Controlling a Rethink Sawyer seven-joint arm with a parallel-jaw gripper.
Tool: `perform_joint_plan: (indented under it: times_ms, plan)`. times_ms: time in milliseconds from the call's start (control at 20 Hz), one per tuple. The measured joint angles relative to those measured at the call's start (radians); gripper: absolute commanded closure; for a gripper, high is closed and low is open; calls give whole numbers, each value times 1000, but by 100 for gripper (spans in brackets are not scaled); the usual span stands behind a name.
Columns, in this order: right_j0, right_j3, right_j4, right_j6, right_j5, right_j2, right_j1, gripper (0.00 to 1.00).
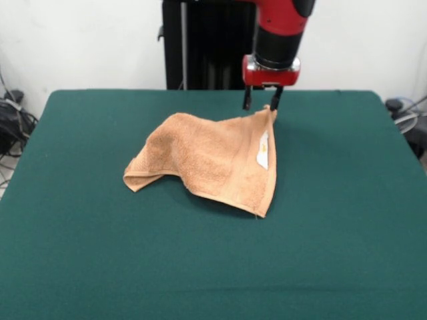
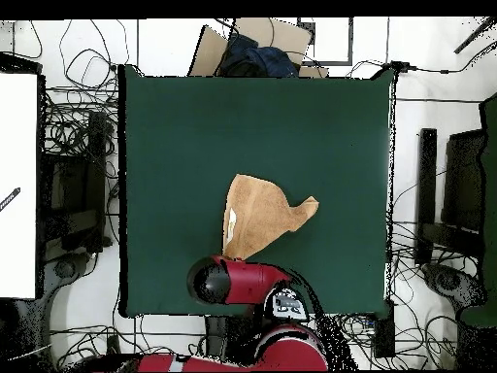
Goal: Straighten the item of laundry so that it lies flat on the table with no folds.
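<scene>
The orange-tan towel (image 1: 213,160) lies crumpled on the dark green table (image 1: 80,253), a little beyond its middle. It is folded over itself and one corner rises to a peak at the far right. Its white label (image 1: 263,150) shows on the right side. My gripper (image 1: 261,101) hangs just above that raised corner. Its two fingers are apart, and one fingertip (image 1: 275,100) touches the corner's tip. In the overhead view the towel (image 2: 260,214) lies just above the red arm (image 2: 243,282), which hides the gripper.
The robot's black pedestal (image 1: 200,47) stands behind the table's far edge. Cables and equipment (image 2: 73,175) lie on the floor around the table. A cardboard box with dark cloth (image 2: 254,53) sits beyond the table's edge opposite the robot.
</scene>
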Motion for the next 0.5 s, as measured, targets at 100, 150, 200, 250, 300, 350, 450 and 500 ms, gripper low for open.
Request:
perform_joint_plan:
  times_ms: [100, 150, 200, 250, 300, 350, 450, 500]
  plan:
    - [0, 0, 0, 0, 0, 0, 0, 0]
    - [0, 0, 0, 0, 0, 0, 0, 0]
    - [1, 0, 0, 0, 0, -1, 1, 0]
    - [3, 0, 0, 0, 0, -4, 2, 0]
    - [5, 0, 0, 0, 0, -7, 3, 0]
    - [9, 0, 0, 0, 0, -11, 2, 0]
    - [16, 0, 0, 0, 0, -18, 2, 0]
    - [18, 0, 0, 0, 0, -20, 2, 0]
